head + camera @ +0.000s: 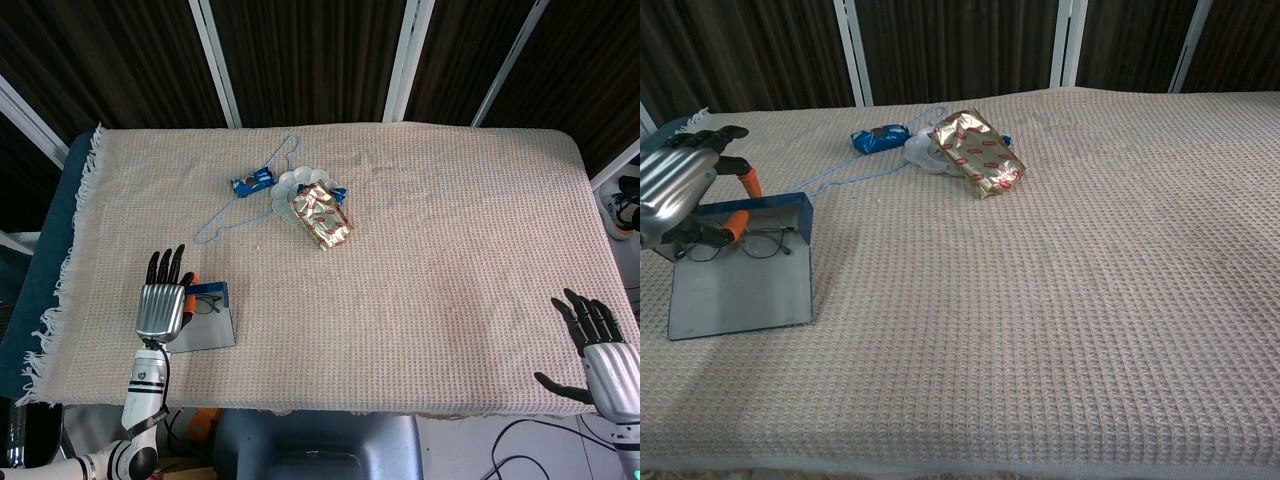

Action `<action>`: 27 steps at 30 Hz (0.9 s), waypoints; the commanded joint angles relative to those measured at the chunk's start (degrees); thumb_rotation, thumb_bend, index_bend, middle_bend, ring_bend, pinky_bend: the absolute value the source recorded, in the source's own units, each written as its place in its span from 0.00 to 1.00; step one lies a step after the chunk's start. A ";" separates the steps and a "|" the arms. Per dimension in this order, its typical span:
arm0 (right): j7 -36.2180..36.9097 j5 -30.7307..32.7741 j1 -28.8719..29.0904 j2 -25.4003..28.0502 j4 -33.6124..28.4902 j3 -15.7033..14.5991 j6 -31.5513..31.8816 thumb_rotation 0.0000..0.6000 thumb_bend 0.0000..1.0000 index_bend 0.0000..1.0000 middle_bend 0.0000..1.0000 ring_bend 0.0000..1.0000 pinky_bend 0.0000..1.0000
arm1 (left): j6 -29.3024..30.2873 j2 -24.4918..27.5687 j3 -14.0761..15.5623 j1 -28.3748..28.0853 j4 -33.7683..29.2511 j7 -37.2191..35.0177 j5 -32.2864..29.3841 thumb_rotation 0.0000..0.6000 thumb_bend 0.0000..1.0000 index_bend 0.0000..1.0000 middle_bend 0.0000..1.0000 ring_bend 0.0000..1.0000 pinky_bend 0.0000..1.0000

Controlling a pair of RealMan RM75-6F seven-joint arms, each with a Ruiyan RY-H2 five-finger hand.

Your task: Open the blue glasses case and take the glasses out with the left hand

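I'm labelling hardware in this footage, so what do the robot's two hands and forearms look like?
Both match: the left hand and right hand have a ribbed silver metal back and black fingers. The left one shows orange pads on its fingertips in the chest view. Its forearm is white with black bands. A black cable shows on the left arm.

On the table's left near edge, the left hand (680, 190) holds the open case (740, 285) with the glasses in it; hanger (245, 205) and packet (320, 218) lie farther back; right hand (600, 352) far right.
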 commanded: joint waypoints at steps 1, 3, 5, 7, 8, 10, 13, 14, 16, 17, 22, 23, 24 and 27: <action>0.07 0.01 -0.03 0.02 0.00 0.02 0.07 1.00 0.13 0.00 0.00 0.00 0.00 | -0.41 -0.55 -0.61 -0.32 1.05 0.15 -0.50 1.00 0.44 0.50 0.01 0.00 0.00; 0.21 0.04 -0.05 0.06 0.03 0.04 0.13 1.00 0.13 0.00 0.00 0.00 0.00 | -0.89 -0.85 -0.92 -0.45 1.70 -0.08 -0.91 1.00 0.44 0.49 0.00 0.00 0.00; 0.27 0.07 -0.07 0.08 0.04 0.07 0.19 1.00 0.13 0.00 0.00 0.00 0.00 | -1.28 -0.99 -1.14 -0.55 2.10 -0.22 -1.23 1.00 0.44 0.49 0.00 0.00 0.00; 0.31 0.07 -0.09 0.09 0.04 0.08 0.22 1.00 0.13 0.00 0.00 0.00 0.00 | -1.42 -1.06 -1.26 -0.60 2.31 -0.29 -1.35 1.00 0.44 0.49 0.00 0.00 0.00; 0.35 0.06 -0.09 0.10 0.05 0.08 0.22 1.00 0.13 0.00 0.00 0.00 0.00 | -1.49 -1.12 -1.36 -0.65 2.49 -0.34 -1.42 1.00 0.44 0.49 0.00 0.00 0.00; 0.43 0.02 -0.10 0.12 0.09 0.06 0.23 1.00 0.13 0.00 0.00 0.00 0.00 | -1.68 -1.33 -1.63 -0.77 3.11 -0.47 -1.61 1.00 0.44 0.49 0.00 0.00 0.00; 0.62 0.05 -0.16 0.17 0.12 0.11 0.41 1.00 0.13 0.00 0.00 0.00 0.00 | -1.13 -2.34 -2.50 -1.39 5.81 -0.70 -1.27 1.00 0.44 0.49 0.00 0.00 0.00; 0.67 0.08 -0.16 0.18 0.14 0.12 0.39 1.00 0.13 0.00 0.00 0.00 0.00 | -1.05 -2.71 -2.60 -1.51 6.51 -0.96 -1.12 1.00 0.44 0.49 0.00 0.00 0.00; 0.67 0.11 -0.14 0.19 0.15 0.13 0.33 1.00 0.13 0.00 0.00 0.00 0.00 | -1.30 -2.99 -2.78 -1.62 7.05 -1.31 -1.27 1.00 0.44 0.49 0.00 0.00 0.00; 0.67 0.08 -0.14 0.21 0.14 0.10 0.32 1.00 0.13 0.00 0.00 0.00 0.00 | -1.52 -3.05 -2.98 -1.71 7.28 -1.42 -1.46 1.00 0.44 0.49 0.00 0.00 0.00; 0.88 -0.03 -0.24 0.26 0.16 0.08 0.53 1.00 0.13 0.00 0.00 0.00 0.00 | -2.86 -3.48 -4.16 -2.71 9.22 -1.62 -2.34 1.00 0.44 0.49 0.00 0.00 0.00; 0.92 0.00 -0.26 0.28 0.17 0.10 0.58 1.00 0.13 0.00 0.00 0.00 0.00 | -3.30 -3.68 -4.50 -3.04 9.76 -1.66 -2.64 1.00 0.44 0.49 0.00 0.00 0.00; 0.93 0.02 -0.27 0.28 0.18 0.12 0.61 1.00 0.13 0.00 0.00 0.00 0.00 | -3.81 -3.94 -4.83 -3.44 10.39 -1.66 -2.95 1.00 0.44 0.49 0.00 0.00 0.00; 0.85 0.18 -0.25 0.27 0.20 0.16 0.50 1.00 0.13 0.00 0.00 0.00 0.00 | -5.61 -5.16 -6.22 -5.15 12.83 -1.89 -3.97 1.00 0.44 0.48 0.00 0.00 0.00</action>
